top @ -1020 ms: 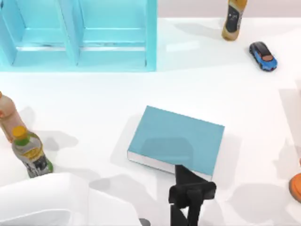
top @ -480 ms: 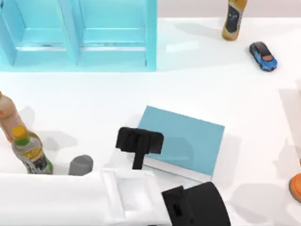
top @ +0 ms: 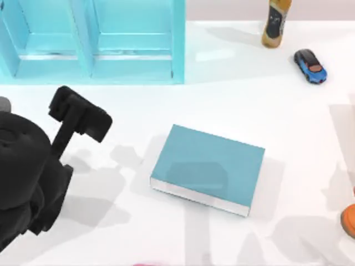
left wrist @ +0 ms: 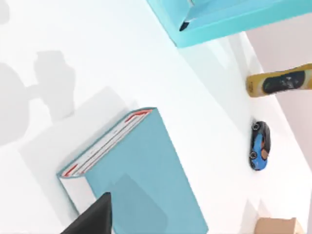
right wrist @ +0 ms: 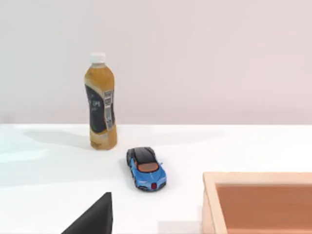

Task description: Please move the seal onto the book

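Left end effector [top: 77, 115] hovers beside the book [top: 208, 168]; grip unclear. Could knock the book askew.

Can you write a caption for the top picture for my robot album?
Left arm's hand hovers left of the teal book, nothing on its cover.

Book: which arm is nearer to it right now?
Left. The left gripper hovers over the table just off the top view's left side of the book, in front of the shelf unit. The right arm is off toward the table's right, facing the toy car and bottle.
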### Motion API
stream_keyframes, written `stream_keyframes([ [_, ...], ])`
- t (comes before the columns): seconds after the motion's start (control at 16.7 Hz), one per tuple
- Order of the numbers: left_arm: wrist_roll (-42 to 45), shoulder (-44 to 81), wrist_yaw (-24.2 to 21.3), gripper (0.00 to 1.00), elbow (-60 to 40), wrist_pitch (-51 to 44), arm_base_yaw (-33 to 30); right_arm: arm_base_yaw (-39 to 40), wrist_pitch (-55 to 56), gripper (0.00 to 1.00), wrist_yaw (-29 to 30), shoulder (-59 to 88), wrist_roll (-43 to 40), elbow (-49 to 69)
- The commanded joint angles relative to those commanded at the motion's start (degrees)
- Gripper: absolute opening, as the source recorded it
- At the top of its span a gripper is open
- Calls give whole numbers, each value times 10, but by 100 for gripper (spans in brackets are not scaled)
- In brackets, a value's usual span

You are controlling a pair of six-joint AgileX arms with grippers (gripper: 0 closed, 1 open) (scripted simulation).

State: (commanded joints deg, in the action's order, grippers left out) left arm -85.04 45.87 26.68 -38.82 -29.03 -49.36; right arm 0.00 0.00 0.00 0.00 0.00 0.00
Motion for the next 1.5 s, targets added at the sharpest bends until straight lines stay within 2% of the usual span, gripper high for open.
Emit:
stream_keyframes([
  [0.3, 358, -237, -114, 100, 112, 145, 180, 0, 0, 100, 0, 0, 0, 0],
  [0.54, 574, -365, -185, 100, 214, 228, 319, 0, 0, 100, 0, 0, 0, 0],
  [0.78, 747, -432, -234, 100, 312, 271, 427, 0, 0, 100, 0, 0, 0, 0],
  [1.02, 838, -456, -263, 100, 377, 288, 485, 0, 0, 100, 0, 0, 0, 0],
  [1.5, 850, -459, -267, 100, 388, 290, 494, 0, 0, 100, 0, 0, 0, 0],
])
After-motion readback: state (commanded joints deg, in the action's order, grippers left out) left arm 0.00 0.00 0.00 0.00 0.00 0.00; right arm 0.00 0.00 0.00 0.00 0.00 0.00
